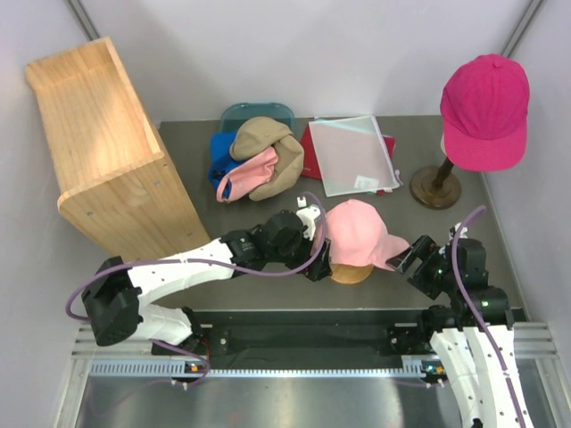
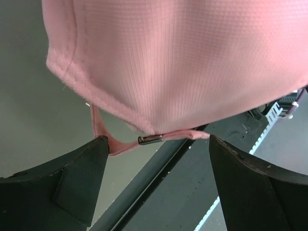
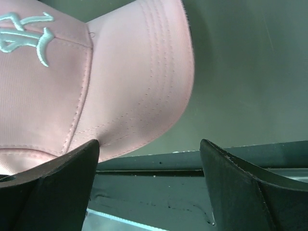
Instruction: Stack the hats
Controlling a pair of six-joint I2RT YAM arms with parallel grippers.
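Cap placement: pink cap point(image 1: 357, 234) sits near centre, both tools released.
Left tool point(image 2: 158, 142) gapes at its strap, right tool point(image 3: 149, 143) at its brim, neither grasping. Next, likely: fetch a cap from the far pile point(image 1: 259, 160), or the magenta cap point(image 1: 486, 107) off its stand point(image 1: 435, 185).

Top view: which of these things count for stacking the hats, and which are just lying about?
For the job: light pink cap, magenta cap, tan cap, blue cap.

Lying about: wooden box, red folder, clear sleeve, wooden stand under the magenta cap.
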